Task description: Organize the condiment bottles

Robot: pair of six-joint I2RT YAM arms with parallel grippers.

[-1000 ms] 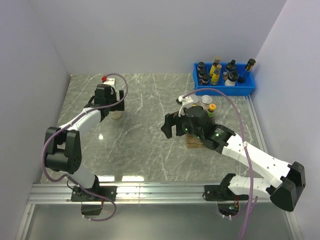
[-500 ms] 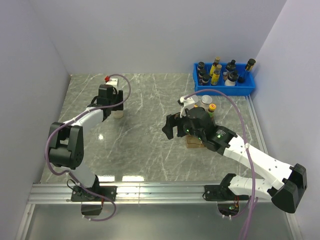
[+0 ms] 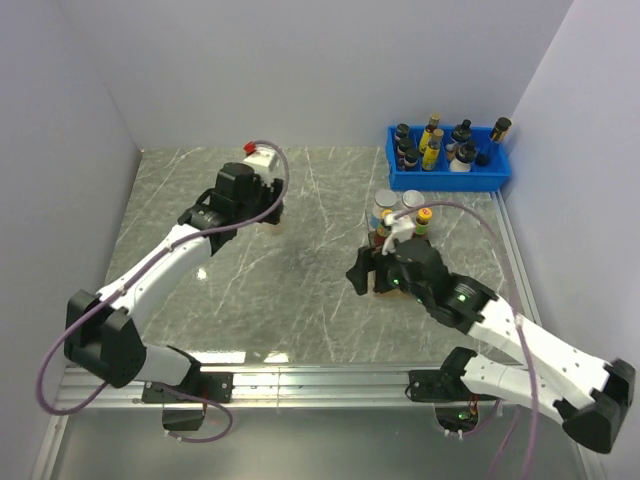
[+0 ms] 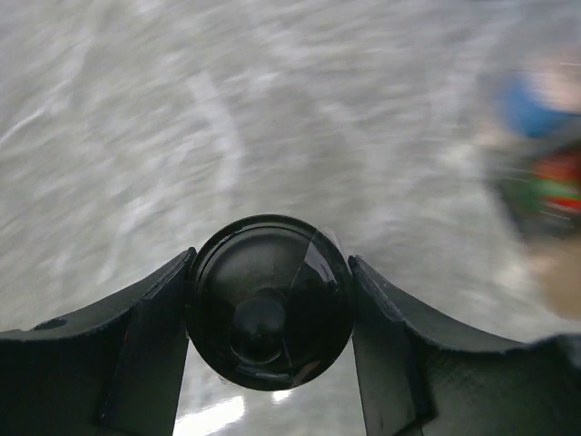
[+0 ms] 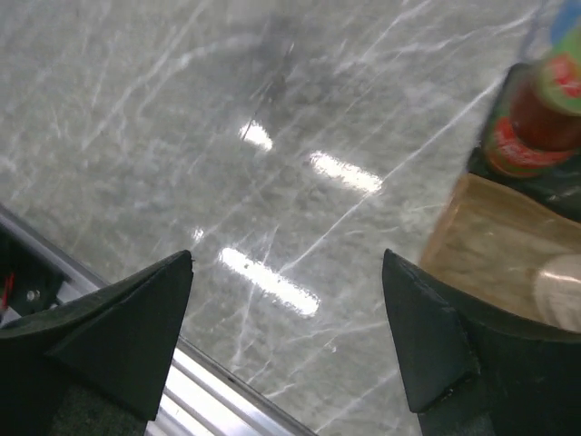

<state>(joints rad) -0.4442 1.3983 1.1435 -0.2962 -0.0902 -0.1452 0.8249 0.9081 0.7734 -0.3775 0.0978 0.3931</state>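
My left gripper (image 4: 270, 363) is shut on a little bottle with a glossy black cap (image 4: 270, 300), seen from above with a finger pressing on each side. In the top view this gripper (image 3: 268, 208) hangs over the middle-left of the table. The other condiment bottles stand at the right: a silver-lidded jar (image 3: 385, 205), a second jar (image 3: 412, 198) and a yellow-capped brown sauce bottle (image 3: 424, 216). My right gripper (image 3: 368, 275) hovers just in front of them, open and holding nothing (image 5: 289, 331). A red-labelled brown bottle (image 5: 531, 127) shows at the right wrist view's right edge.
A blue bin (image 3: 450, 181) crowded with dark and yellow bottles stands at the back right by the wall. A wooden tray (image 5: 490, 245) lies under my right wrist. The aluminium rail (image 3: 300, 382) runs along the near table edge.
My left gripper shut on the black-capped bottle at the far left and carried it right, toward the middle. My right arm swung closer to the front, its jaws narrowing a little.
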